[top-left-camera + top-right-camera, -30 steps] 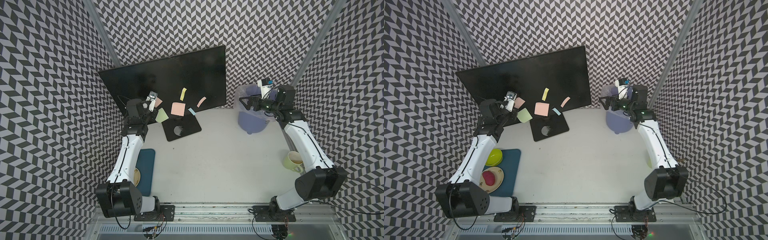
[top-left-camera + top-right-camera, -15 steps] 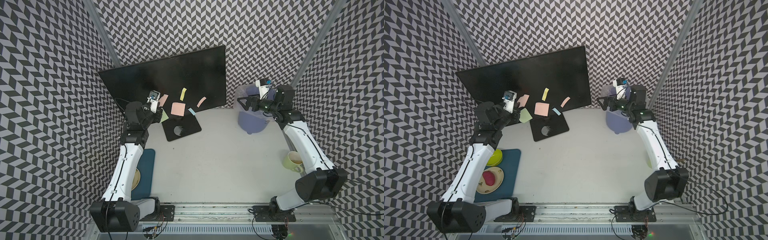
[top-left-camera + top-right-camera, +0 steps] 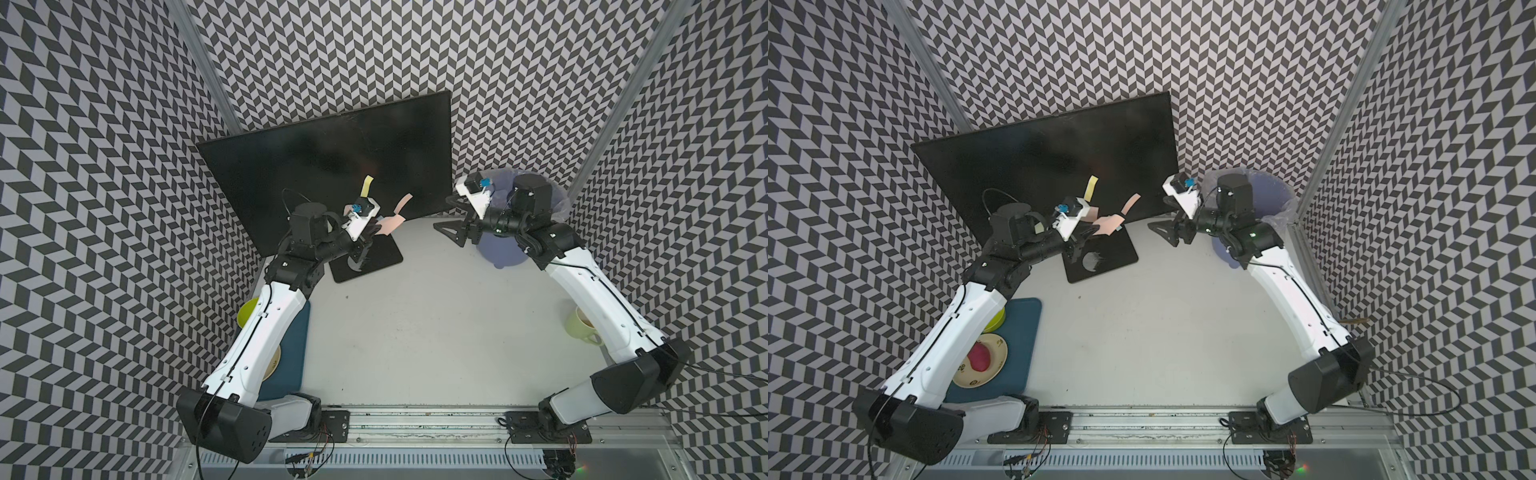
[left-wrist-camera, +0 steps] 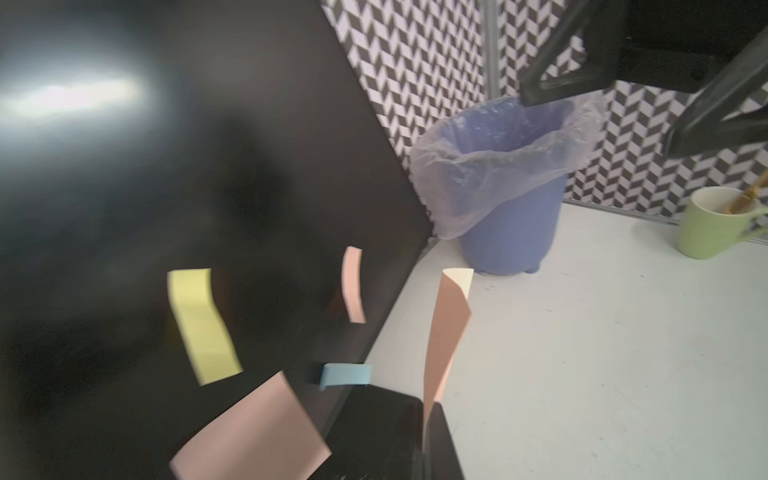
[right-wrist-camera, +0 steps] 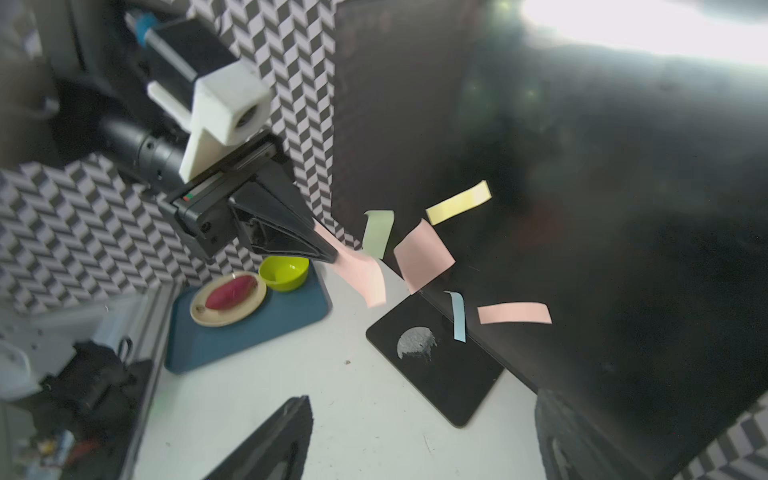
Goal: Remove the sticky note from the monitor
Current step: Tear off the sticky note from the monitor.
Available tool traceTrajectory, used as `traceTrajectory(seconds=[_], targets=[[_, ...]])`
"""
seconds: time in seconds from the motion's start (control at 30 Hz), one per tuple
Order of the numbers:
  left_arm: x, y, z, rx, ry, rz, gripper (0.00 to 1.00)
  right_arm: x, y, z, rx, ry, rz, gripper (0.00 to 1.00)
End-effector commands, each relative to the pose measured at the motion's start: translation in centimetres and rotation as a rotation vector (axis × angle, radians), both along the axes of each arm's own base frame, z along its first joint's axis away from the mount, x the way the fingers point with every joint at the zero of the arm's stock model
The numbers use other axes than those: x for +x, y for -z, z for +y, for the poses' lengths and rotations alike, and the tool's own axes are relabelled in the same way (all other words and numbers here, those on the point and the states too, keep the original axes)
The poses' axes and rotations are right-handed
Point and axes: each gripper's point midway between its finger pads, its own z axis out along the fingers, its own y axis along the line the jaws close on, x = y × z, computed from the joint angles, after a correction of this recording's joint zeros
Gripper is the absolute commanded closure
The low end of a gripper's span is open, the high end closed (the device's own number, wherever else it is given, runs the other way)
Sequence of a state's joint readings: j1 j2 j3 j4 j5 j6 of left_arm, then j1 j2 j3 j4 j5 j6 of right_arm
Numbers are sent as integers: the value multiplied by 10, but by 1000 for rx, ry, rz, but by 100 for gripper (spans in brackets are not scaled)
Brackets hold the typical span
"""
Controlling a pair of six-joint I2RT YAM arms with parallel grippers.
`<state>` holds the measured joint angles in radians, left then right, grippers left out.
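Table: bare between the arms, free for the carry.
Left gripper: clamped on the pink sticky note, now peeled off the screen.
Right gripper: jaws apart, empty; has shifted from the bin toward the monitor's edge.
Monitor: rear; other notes remain stuck.
Bin: just past the monitor's right edge.

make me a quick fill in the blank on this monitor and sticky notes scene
1. The left gripper is shut on a ___ sticky note.
2. The right gripper is ___ and holds nothing.
3. ___ other sticky notes are stuck on the monitor.
4. The green bowl sits on a blue ___.
Missing: pink; open; five; tray.
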<state>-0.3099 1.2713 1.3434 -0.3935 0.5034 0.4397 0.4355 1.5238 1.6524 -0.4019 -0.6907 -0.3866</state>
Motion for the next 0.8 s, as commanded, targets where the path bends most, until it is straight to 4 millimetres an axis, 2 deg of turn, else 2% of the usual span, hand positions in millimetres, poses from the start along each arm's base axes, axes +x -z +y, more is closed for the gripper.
traceTrajectory(seconds=[0.0,0.13,0.33,0.6,0.77], targets=[[-17,7,-21,75,107,2,100,-12,-5,12,-128,-25,-231,20],[-27,17,-37,116,167,25,100,-19,-3,27,-142,-61,-281,29],[-30,15,-43,123,182,12,100,-29,6,45,-161,-124,-284,42],[-32,11,-42,115,178,-12,100,-46,28,50,-179,-211,-206,55],[-35,7,-42,108,181,-30,100,-41,36,51,-203,-191,-181,68]])
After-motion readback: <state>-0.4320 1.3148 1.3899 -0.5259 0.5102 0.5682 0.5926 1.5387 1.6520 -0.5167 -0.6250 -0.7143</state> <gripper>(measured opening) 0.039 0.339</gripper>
